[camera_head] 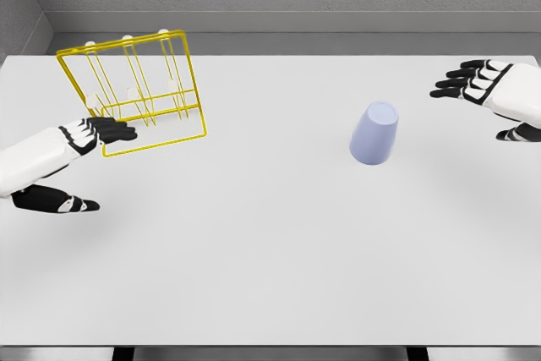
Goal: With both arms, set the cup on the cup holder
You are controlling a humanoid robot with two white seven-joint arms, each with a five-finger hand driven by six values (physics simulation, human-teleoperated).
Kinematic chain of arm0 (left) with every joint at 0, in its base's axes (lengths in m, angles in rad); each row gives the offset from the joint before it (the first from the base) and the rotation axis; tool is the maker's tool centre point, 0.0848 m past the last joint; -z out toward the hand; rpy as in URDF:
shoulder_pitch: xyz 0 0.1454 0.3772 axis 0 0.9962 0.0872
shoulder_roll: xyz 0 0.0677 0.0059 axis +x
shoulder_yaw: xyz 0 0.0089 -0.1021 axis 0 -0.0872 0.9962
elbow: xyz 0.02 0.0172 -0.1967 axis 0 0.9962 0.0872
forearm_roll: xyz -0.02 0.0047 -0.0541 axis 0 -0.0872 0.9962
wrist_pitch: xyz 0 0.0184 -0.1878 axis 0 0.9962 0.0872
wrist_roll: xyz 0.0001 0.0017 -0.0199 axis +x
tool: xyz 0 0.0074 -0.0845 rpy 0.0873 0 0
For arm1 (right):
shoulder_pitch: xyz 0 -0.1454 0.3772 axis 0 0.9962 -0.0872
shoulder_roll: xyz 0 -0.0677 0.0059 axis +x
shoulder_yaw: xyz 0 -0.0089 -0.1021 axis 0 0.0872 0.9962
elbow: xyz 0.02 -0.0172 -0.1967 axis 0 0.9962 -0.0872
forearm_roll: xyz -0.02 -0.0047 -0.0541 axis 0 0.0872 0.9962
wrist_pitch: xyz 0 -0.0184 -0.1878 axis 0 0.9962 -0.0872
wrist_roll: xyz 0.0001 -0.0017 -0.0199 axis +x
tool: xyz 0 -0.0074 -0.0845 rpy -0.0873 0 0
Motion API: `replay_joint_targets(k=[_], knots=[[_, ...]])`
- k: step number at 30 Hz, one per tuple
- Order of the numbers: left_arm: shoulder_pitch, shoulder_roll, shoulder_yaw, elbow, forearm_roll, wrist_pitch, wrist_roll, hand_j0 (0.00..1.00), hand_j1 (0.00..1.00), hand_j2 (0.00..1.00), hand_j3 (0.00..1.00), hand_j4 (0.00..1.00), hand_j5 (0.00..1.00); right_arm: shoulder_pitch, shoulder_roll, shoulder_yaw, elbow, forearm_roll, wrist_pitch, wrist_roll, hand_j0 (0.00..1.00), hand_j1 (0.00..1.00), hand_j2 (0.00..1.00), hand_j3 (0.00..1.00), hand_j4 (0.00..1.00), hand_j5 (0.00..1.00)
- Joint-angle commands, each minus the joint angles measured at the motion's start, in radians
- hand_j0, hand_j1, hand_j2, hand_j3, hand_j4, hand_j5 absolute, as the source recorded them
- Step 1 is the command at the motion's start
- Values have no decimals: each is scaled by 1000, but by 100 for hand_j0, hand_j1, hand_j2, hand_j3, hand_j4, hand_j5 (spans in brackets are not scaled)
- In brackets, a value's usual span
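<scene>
Right now my right hand [483,90] hangs at the far right of the white table [270,276], fingers spread and holding nothing; the pale lilac cup [374,133] stands upside down left of it, well apart from my palm; my left hand [80,145] lies across the table with its fingers stretched toward the near lower corner of the yellow wire cup holder [135,90], touching or just beside the frame, I cannot tell which, thumb apart and nothing clasped. As I judge it, the step is reaching for the cup; I should come in from the side at mid-height, wrap fingers and thumb around the wall, and close evenly so it does not tip; the left should steady the light, tilted rack before anything is hung on its pegs.
</scene>
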Motion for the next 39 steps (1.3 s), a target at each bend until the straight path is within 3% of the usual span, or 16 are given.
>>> replay_joint_targets(k=[1,6,9,11,12,14,17,20,21,22,25,28,31,33,35,39], knots=[[0,-3,0,-1,8,1,1,100,100,100,100,100,100,5,-2,-1,-4,-4,1,2,100,100,100,100,100,100],[5,-3,0,-1,9,1,5,100,100,100,100,100,100,8,13,-2,4,-2,1,5,100,100,100,100,100,100],[12,-24,-3,-1,37,1,5,100,100,100,100,100,100,-6,35,-2,-2,-5,1,168,100,100,100,100,100,100],[12,-24,-3,-1,37,1,5,100,100,100,100,100,100,-6,35,-2,-2,-5,1,168,100,100,100,100,100,100],[11,-27,-39,1,69,1,6,100,100,100,100,100,100,-103,79,10,14,16,1,210,100,100,100,100,100,100],[2,-54,-78,-1,77,1,6,100,100,100,100,100,100,-143,162,10,65,38,1,310,100,100,100,100,100,100],[-3,-97,-96,-1,75,1,6,100,100,100,100,100,100,-187,165,10,58,41,1,316,100,100,100,100,100,100],[-60,-124,-170,-1,75,1,6,100,100,100,100,100,100,-221,182,39,65,45,1,324,100,100,100,100,100,100],[-64,-132,-185,-1,75,1,6,100,100,100,100,100,100,-247,197,76,84,45,1,321,100,100,100,100,100,100],[-101,-143,-227,-1,77,1,6,100,100,100,100,100,100,-281,243,97,151,42,1,315,100,100,100,100,100,100],[-146,-198,-299,-1,80,1,6,100,100,100,100,100,100,-282,245,104,160,38,1,226,100,100,100,100,100,100],[-198,-244,-370,-1,134,1,6,100,100,100,100,100,100,-304,250,145,166,35,1,261,100,100,100,100,100,100],[-210,-262,-403,-1,212,1,6,100,100,100,100,100,100,-354,317,154,191,34,1,421,100,100,100,100,100,100],[-224,-262,-411,-1,316,1,5,100,100,100,100,100,100,-373,334,166,214,38,1,421,100,100,100,100,100,100],[-236,-258,-436,1,335,1,0,100,100,100,100,100,100,-414,349,238,246,41,1,421,100,100,100,100,100,100],[-264,-255,-463,-1,393,1,0,100,100,100,100,100,100,-436,397,260,289,67,1,421,100,100,100,100,100,100]])
